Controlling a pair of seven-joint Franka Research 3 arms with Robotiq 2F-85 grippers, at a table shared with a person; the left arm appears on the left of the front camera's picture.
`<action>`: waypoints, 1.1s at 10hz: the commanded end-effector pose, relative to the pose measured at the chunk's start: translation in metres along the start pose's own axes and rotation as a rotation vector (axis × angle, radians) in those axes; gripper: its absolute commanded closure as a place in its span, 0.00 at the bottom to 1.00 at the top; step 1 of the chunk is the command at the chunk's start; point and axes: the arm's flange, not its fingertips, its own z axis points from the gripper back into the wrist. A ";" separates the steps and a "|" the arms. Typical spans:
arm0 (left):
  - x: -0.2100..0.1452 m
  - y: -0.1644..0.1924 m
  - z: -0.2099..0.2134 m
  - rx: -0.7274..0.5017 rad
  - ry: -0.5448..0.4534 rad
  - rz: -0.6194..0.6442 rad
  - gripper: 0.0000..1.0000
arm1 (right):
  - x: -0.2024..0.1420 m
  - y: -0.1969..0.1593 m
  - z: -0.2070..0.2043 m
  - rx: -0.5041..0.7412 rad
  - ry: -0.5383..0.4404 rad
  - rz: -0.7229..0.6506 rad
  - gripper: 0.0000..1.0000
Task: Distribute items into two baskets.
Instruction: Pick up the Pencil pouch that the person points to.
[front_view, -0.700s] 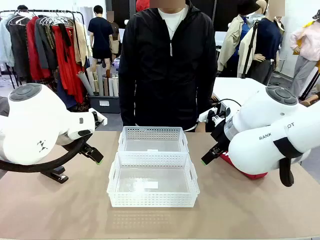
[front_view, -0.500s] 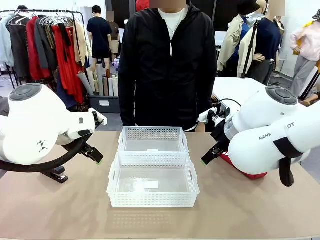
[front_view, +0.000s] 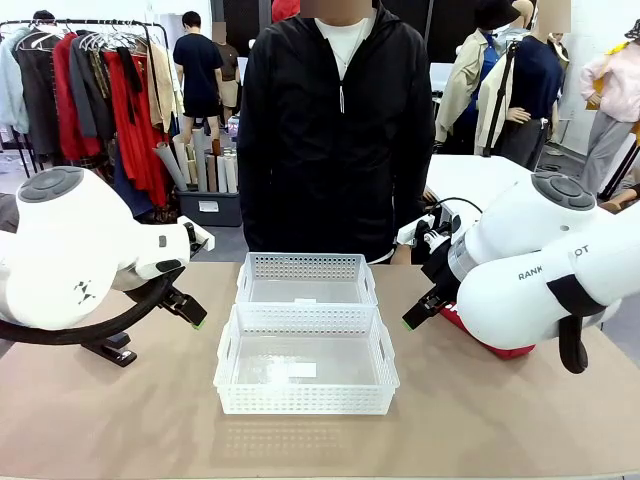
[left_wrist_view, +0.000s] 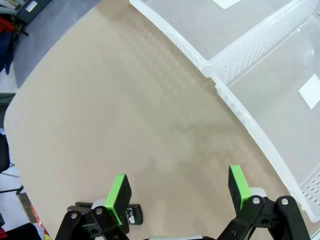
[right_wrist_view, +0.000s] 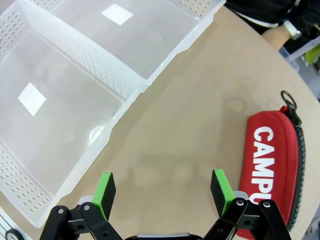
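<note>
White arms (front_view: 60, 250) low beside baskets (front_view: 300, 395); left end effector (left_wrist_view: 178, 192), right end effector (right_wrist_view: 164, 192) both wide apart

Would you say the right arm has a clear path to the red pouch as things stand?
Probably yes: the right gripper hangs open beside the red pouch, with only bare table between.

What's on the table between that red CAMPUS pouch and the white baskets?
Nothing: the right wrist view shows bare tan table between the red pouch and the baskets.

Baskets (front_view: 305, 318) central, stapler (front_view: 115, 352) left, pouch (front_view: 490, 345) right
</note>
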 end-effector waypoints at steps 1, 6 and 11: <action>0.000 0.000 0.000 0.000 0.000 0.000 0.00 | 0.000 0.000 0.000 0.000 0.000 -0.001 0.00; 0.004 0.008 0.003 -0.012 0.015 0.021 0.00 | 0.004 -0.008 0.009 0.014 -0.010 -0.017 0.00; 0.029 0.079 0.023 -0.146 0.045 0.067 0.00 | 0.026 -0.055 0.052 0.095 -0.064 -0.128 0.00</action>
